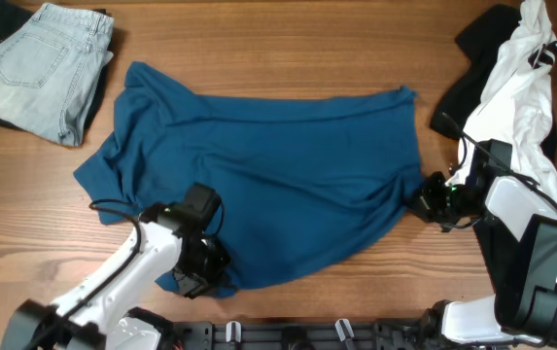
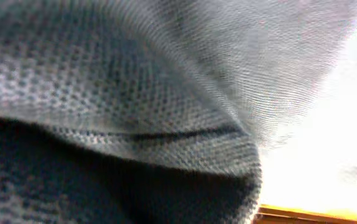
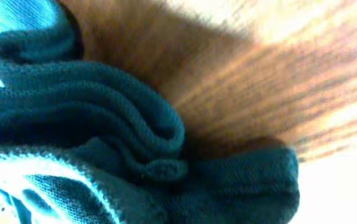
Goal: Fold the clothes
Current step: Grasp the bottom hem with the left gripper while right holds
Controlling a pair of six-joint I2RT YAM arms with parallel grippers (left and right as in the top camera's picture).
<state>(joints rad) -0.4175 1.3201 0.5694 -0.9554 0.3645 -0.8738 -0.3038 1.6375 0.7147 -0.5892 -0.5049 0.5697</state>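
Lying spread across the middle of the table [image 1: 288, 49]: the shirt [image 1: 268, 185], deep teal, wrinkled, wider than it is deep, a sleeve poking out at its left end. Surface is brown wood-look board with grain running side to side, and it fills the overhead view edge to edge, so only the tabletop shows. Left gripper [image 1: 192, 277] sits at the shirt's near-left corner, on the hem, fingers together with cloth pinched in them. The left wrist view is filled with the shirt [image 2: 134, 93], knit pressed up to the lens, plus a thin strip of wood at bottom right under blown-out white glare. Right gripper [image 1: 422, 199] is at the shirt's right edge, clamped on the fabric; creases fan out from that pinch point into the shirt body. Right wrist view agrees: the shirt [image 3: 72, 124] bunched in thick folds right at the camera, bare table [image 3: 240, 81] behind, blurred. Fingers themselves are hidden by cloth in both wrist views. Off the shirt's far-left corner, close beside it, folded pale-blue jeans [image 1: 40, 68] lie over something dark. Off the shirt's right end, a white garment [image 1: 516, 87] is heaped on black cloth [image 1: 472, 44] — near the shirt, and I can't tell if the black cloth touches it. Black base hardware lines the table edge just past the shirt's near hem.
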